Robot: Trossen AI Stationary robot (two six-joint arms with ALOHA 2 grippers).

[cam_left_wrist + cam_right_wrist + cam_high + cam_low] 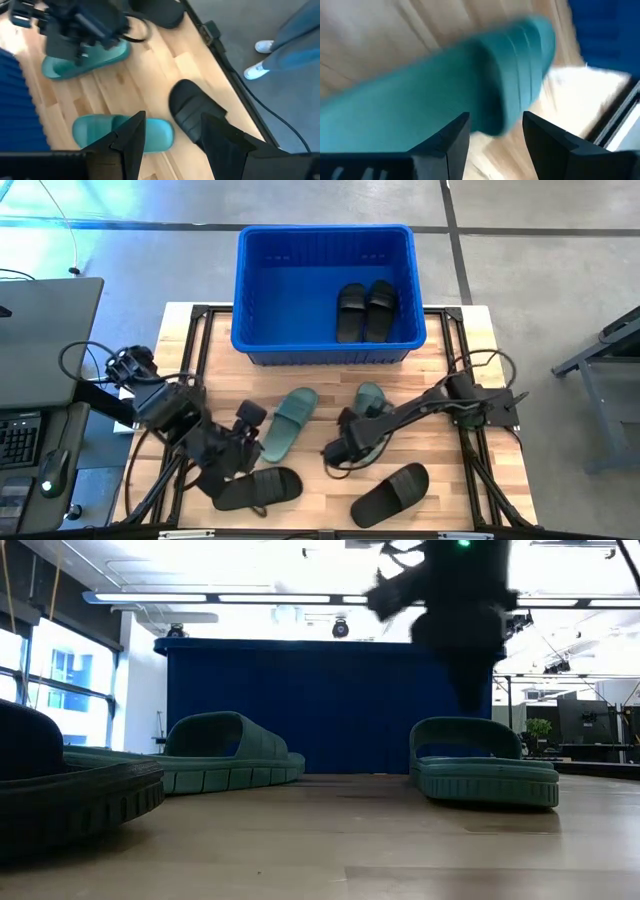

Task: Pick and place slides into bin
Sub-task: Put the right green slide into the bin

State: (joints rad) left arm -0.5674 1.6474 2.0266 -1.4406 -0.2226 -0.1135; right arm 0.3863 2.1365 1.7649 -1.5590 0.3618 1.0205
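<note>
Wooden slats make the counter (450, 350), and it stands on a grey concrete floor; I work from above it with my right arm low and my left arm raised.

My right gripper (345, 446) hangs over the strap of the green slide (369, 398) in the middle of the counter. In the right wrist view its two fingers (451, 140) stand apart, holding nothing, with the wide strap of this slide just in front of them. I judge that this pick is the step in hand. To do it well, I would lower the gripper until one finger goes under the strap and the other stays over it, then close slowly, because the rubber can bend and slip.

My left gripper (246, 442) is also open and empty. It waits near the second green slide (289, 423) and beside one black slide (258, 488). Another black slide (390, 494) lies near the front edge.

Farther out, the bin (325, 352) sits at the far side of the counter, and two black slides (364, 311) already lie inside it. When I carry the slide there, I must lift it well over the rim and keep clear of the left arm. A person's legs show beside the counter in the left wrist view.
</note>
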